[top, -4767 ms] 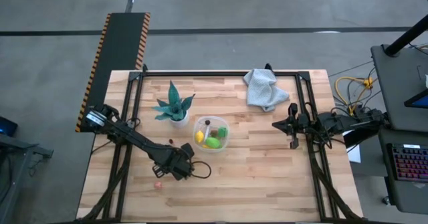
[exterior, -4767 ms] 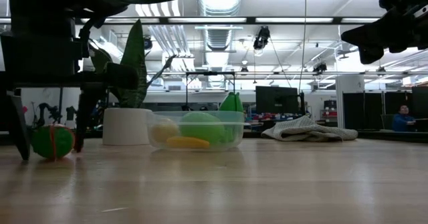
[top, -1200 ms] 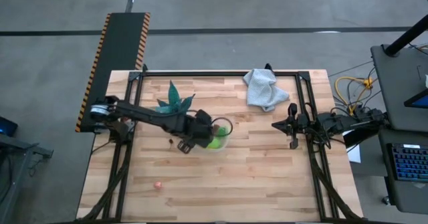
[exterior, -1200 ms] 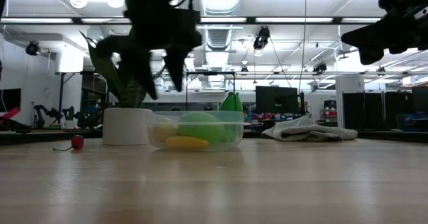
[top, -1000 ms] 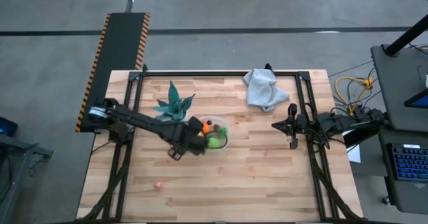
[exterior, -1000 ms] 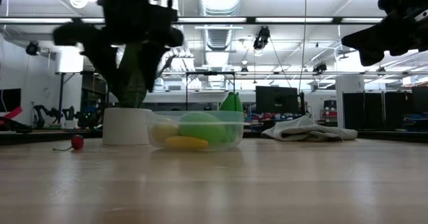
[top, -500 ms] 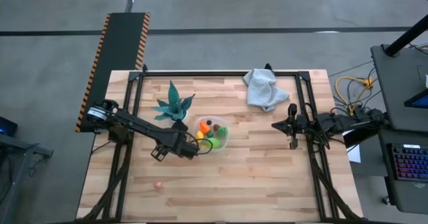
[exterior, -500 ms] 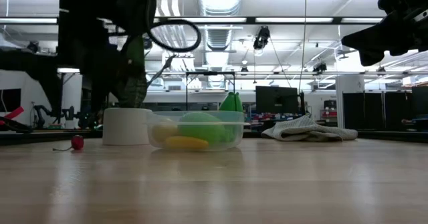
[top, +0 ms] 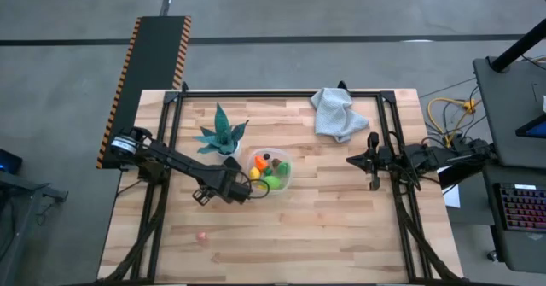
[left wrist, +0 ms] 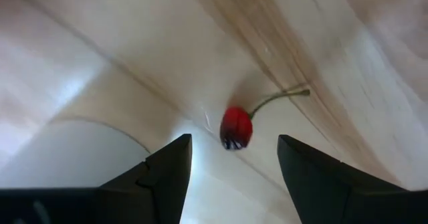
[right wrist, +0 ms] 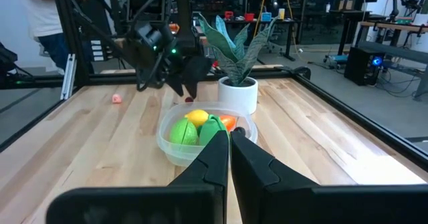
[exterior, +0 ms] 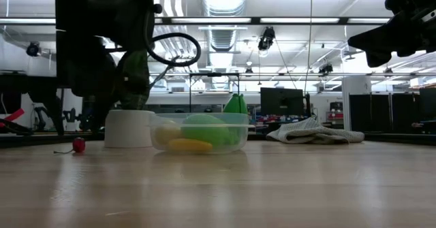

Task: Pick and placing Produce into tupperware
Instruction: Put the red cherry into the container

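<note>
Two arms | left end effector [left wrist: 231, 160] apart — right end effector [right wrist: 229, 138] together | wood table [top: 341, 226]

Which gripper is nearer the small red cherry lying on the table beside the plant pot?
Left. The left gripper hangs open right over the cherry, with the fruit showing between its fingers. The right gripper waits, shut, at the table's right side, beyond the tupperware.

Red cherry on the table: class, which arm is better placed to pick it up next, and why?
Left. The left pincer hangs open right above the cherry, which lies framed between its fingers. The right pincer waits shut at the far side, beyond the tupperware.
</note>
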You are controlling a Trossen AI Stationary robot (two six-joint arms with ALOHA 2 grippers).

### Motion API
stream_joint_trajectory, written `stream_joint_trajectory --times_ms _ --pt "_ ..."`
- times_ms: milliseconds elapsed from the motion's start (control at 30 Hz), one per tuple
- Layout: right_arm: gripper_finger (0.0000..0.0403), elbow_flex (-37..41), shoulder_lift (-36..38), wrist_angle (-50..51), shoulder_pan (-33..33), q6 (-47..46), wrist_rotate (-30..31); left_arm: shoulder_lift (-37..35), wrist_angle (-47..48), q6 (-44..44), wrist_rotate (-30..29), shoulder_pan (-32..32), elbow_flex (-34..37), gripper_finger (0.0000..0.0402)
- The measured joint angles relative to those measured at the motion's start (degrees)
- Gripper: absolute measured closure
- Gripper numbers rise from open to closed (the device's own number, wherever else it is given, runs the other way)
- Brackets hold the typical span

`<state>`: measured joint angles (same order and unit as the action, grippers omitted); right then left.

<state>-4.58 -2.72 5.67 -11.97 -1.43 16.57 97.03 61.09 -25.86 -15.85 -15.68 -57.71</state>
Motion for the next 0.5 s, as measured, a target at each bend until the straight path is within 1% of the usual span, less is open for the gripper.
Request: stream_joint_trajectory --times_ms 200,267,367,500 --pt "0.0394 0.0 0.0 0.0 0.0 0.0 0.0 0.1 -2.3 -7.6 -0.1 -0.1 0.4 0.0196" --pt "0.0394 0.0 0.0 0.0 0.0 0.0 0.0 0.1 -2.7 -8.0 -0.3 -0.1 1.1 0.0196" --pt "0.0394 0.0 0.0 0.0 0.0 0.0 0.0 0.1 -3.2 -9.0 -0.6 0.0 3.0 0.0196" --pt "0.0394 0.0 0.0 0.0 0.0 0.0 0.0 0.2 -5.8 -12.9 -1.5 0.0 6.3 0.0196"
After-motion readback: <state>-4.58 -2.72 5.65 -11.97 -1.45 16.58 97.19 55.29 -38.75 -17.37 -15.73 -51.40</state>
